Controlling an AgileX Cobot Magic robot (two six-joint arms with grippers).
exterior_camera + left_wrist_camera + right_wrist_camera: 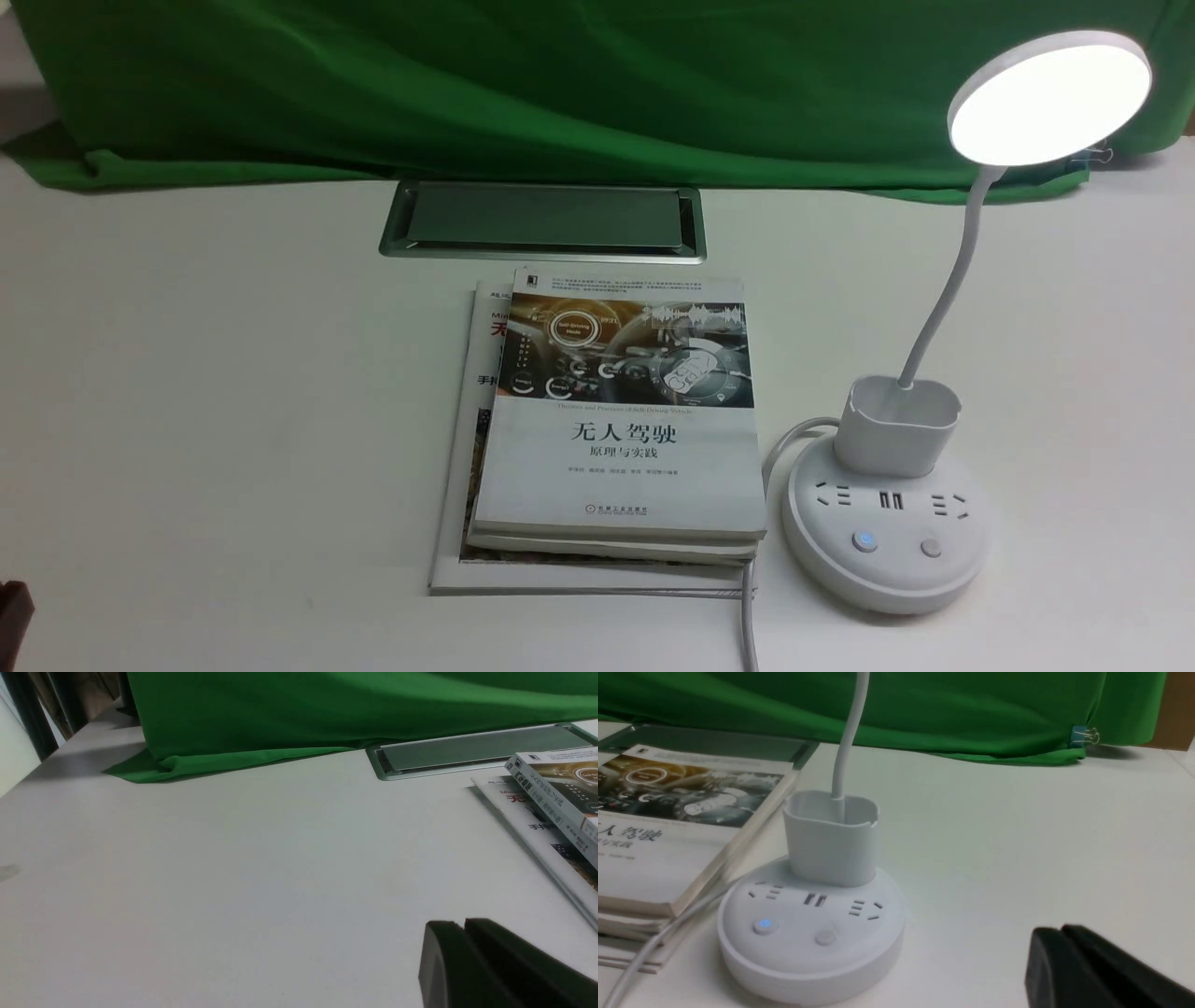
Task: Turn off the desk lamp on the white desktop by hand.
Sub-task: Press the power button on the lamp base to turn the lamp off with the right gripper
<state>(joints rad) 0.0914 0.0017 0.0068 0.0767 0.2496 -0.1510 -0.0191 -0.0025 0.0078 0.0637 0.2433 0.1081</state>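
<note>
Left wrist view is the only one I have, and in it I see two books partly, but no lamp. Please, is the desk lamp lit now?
Observer: Yes, in the front view the round head of the desk lamp glows bright white.
Operator: Thank you. And its base with the sockets, on which side of the books does it stand?
Observer: The round socket base stands to the right of the stacked books, as the front view shows.
</note>
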